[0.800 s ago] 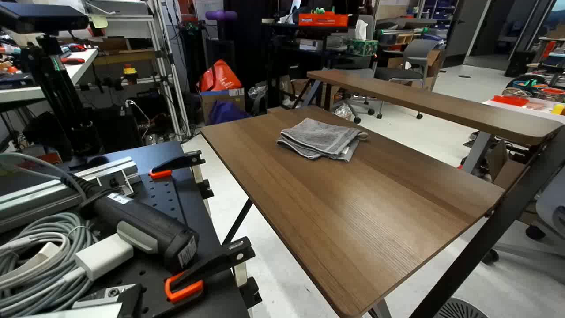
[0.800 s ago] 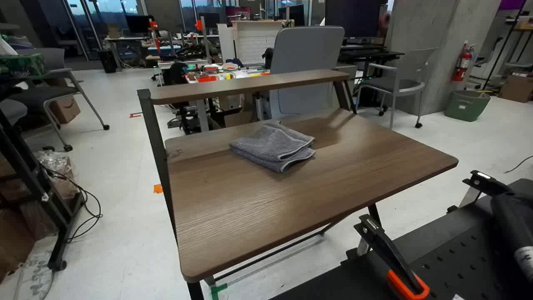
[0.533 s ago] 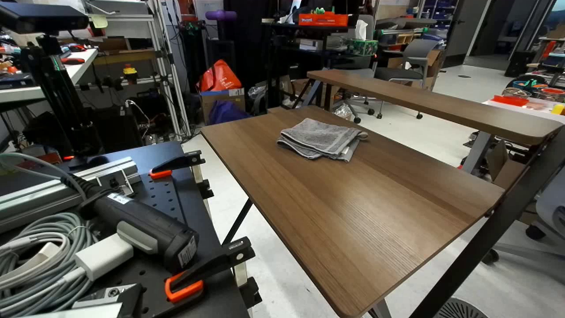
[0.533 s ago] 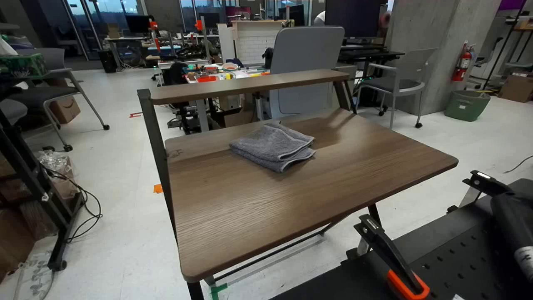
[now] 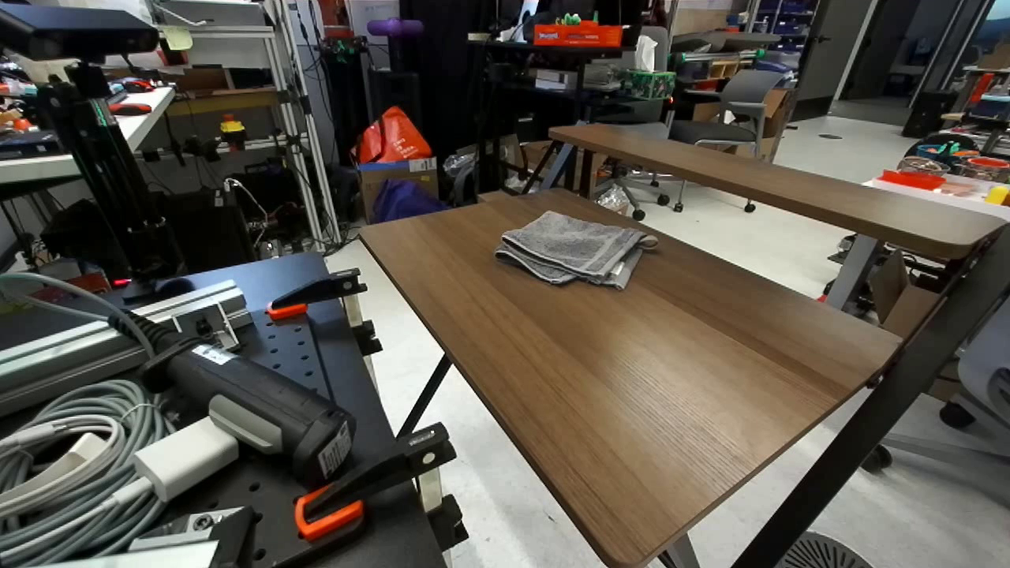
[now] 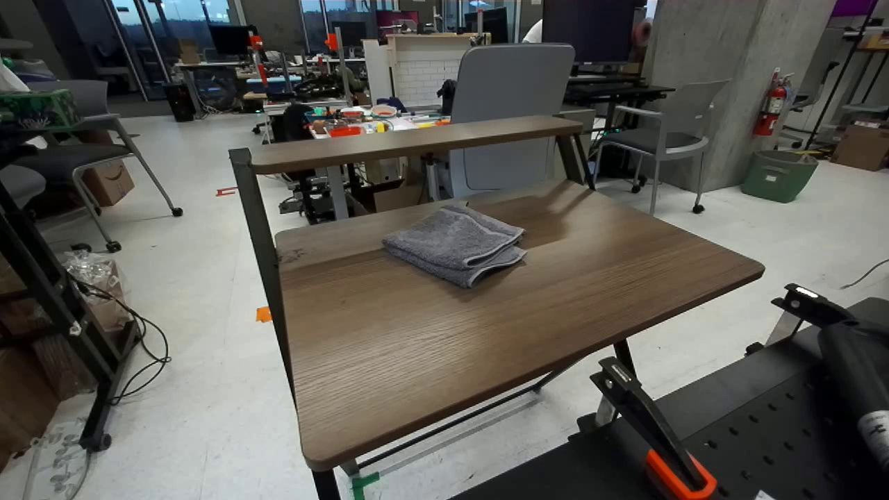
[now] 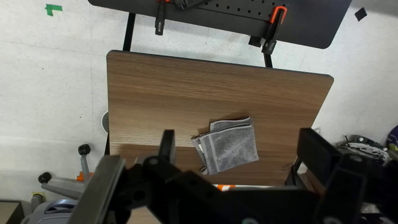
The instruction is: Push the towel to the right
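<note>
No task change: towel (image 7: 230,149) sits unmoved from a moment ago, at 5 o'clock on the desk (image 7: 174,93) in wrist view, pincer (image 7: 238,137) spread wide, clear of it, so push probably pending.

On all three feeds I have the table (image 5: 615,379): brown, wood-grained, corners rounded. Directly on it I log the towel (image 7: 231,149), grey, folded in uneven layers, rumpled, lying nearer one long side but wholly inside the edge.
</note>
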`<state>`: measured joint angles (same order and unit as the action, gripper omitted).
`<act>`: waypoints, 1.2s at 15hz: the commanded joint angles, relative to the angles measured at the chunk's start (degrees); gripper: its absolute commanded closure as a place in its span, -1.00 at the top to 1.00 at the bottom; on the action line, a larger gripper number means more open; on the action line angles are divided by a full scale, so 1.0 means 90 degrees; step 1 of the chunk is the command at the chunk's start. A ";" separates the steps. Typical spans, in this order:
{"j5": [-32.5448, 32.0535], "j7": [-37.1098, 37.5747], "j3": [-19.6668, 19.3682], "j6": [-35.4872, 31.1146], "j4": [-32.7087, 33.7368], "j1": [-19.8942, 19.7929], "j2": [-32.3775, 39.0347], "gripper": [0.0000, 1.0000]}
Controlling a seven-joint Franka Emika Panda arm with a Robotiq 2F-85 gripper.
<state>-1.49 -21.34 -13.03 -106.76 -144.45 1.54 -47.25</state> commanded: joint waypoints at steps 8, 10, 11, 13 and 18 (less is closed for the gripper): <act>0.0030 0.0068 0.0177 -0.0255 -0.0191 -0.0032 -0.0026 1.00; 0.0085 0.0074 0.0314 -0.0408 -0.0380 0.0081 -0.0007 1.00; 0.0115 0.0097 0.0395 -0.0498 -0.0472 0.0127 0.0027 1.00; 0.0214 0.0185 0.0575 -0.0896 -0.0728 0.0244 0.0149 1.00; 0.0661 0.0593 0.1071 -0.2397 -0.1268 0.0680 0.0914 1.00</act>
<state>2.17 -18.42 -5.53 -120.75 -154.49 5.23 -44.03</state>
